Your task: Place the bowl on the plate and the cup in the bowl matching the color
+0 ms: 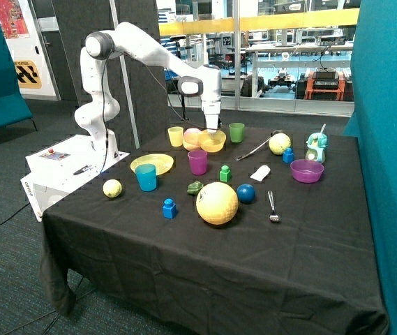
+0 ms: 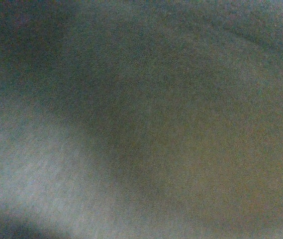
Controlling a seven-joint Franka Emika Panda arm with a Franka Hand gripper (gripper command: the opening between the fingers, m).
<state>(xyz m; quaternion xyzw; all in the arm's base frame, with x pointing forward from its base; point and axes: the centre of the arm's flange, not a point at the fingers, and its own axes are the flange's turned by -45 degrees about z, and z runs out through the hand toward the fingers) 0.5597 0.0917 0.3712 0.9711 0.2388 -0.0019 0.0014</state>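
Setting: black cloth covers the table point(image 1: 205, 265), with glass-walled workshop space behind it and teal panels at the sides.
Bowl: the yellow bowl point(image 1: 213, 141) is toward the back of the table, just beside a pinkish round thing point(image 1: 192, 137) and between the pale-yellow cup point(image 1: 176, 136) and the green cup point(image 1: 236, 132).
Plate: the yellow plate point(image 1: 152, 164) lies nearer the front, well apart from the bowl, with a blue cup point(image 1: 146, 177) touching or overlapping its near edge; nothing rests on it yet.
Gripper: the gripper point(image 1: 212, 130) is at the bowl's rim or just inside it; I cannot tell how it is set or whether it has hold of the bowl, and the wrist view gives only a dim, featureless surface.
Progress: neither placement looks done, and the bowl comes first.
Handling, bowl: it is probably light, stiff plastic with a smooth, slippery wall, so pinching the thin rim, one finger inside and one outside, seems the sensible hold; it may swing or tilt when lifted.
Handling, cup: it is likely light and thin-walled, easy to tip, and best taken by its rim or across its body.
Risk: neighbours crowd the bowl, and the magenta cup point(image 1: 197, 162) stands between bowl and plate.
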